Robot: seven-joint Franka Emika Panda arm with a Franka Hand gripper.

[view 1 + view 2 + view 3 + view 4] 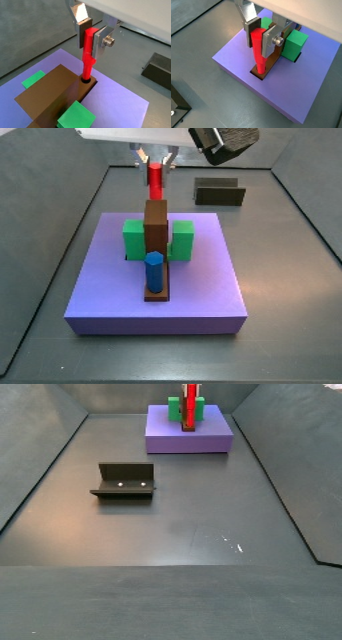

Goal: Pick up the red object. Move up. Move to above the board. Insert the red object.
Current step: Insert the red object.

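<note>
Crowding the pincer [260, 36]-held red object [87, 55]: board [50, 92], green blocks [294, 45].

My gripper [87, 35] hangs directly above the board [50, 92], fingers pointing straight down. The silver fingers [269, 41] are closed on the upper part of the red peg [88, 52], dark pads pressed against its sides. The peg stands upright, its lower end at the board. My wrist sits vertically over the board in a side view [156, 155].
</note>
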